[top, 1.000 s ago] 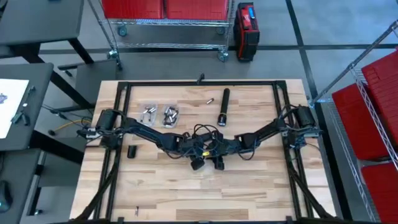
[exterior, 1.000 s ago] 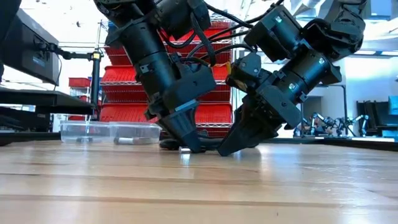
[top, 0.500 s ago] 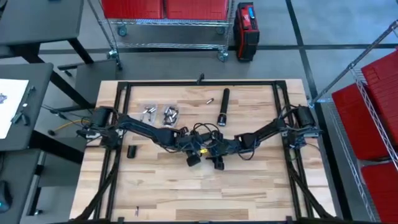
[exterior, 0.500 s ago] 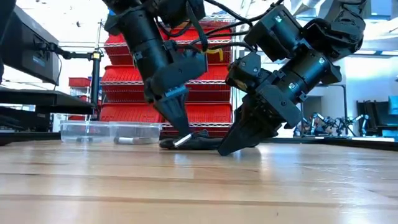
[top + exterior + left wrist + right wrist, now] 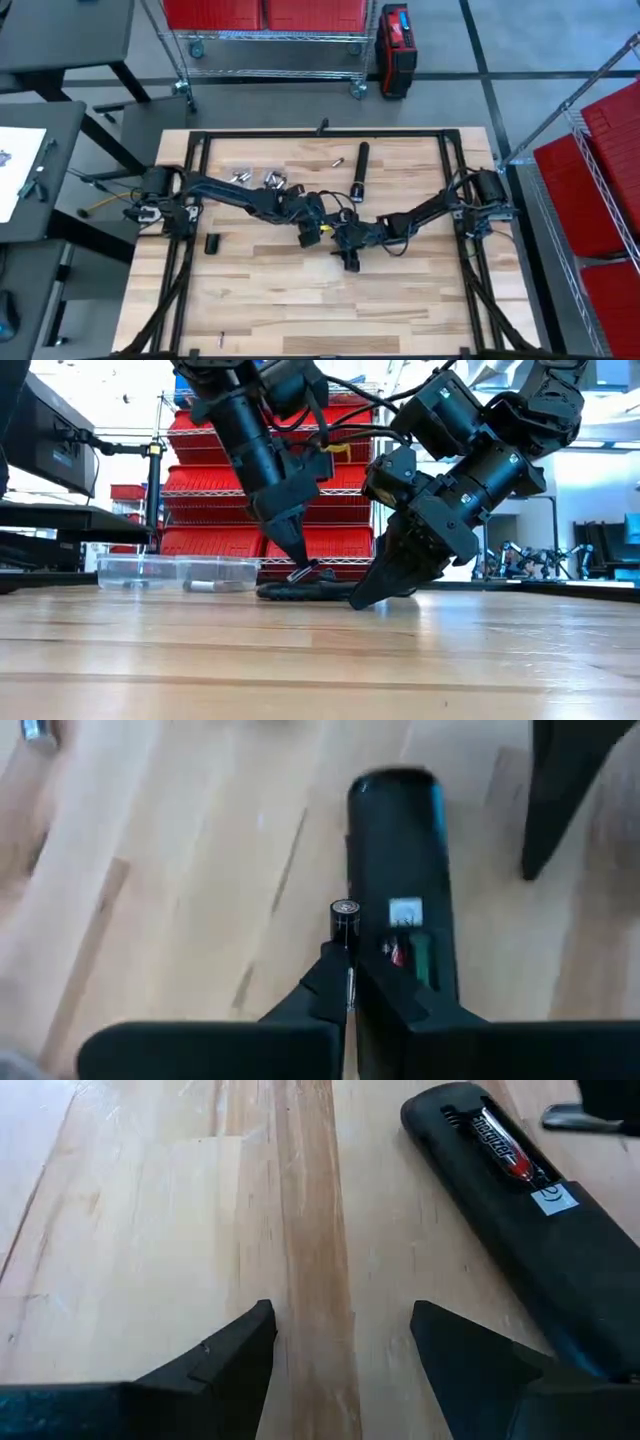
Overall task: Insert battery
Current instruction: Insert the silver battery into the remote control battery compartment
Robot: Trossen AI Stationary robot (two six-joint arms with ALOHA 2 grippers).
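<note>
A black remote-like device lies flat on the table with its battery bay open. One red and green battery sits in the bay beside a white label. My left gripper hangs just above the device's near end, shut on a small dark battery. In the low view that battery shows clear of the device. My right gripper stands open and low over bare wood beside the device, with nothing between its fingers. In the high view both grippers, left and right, meet mid-table and hide the device. My left gripper pinches the battery's rear part between its two fingertips. The battery lies along the fingers and sticks out past them. The fingers slant down from above. The battery is lifted clear of table and device, tilted, with its free end lowest.
Two clear tubs of batteries stand far left of centre. Beyond them are a loose battery and a long black cylinder. A small black cover lies to the left. Bare wood lies toward the near edge.
My left gripper has risen from the table with the battery in its fingertips and gone toward the far edge, over the device. The battery, down at the table a second ago, now hangs clear above it. My right gripper has kept still.
</note>
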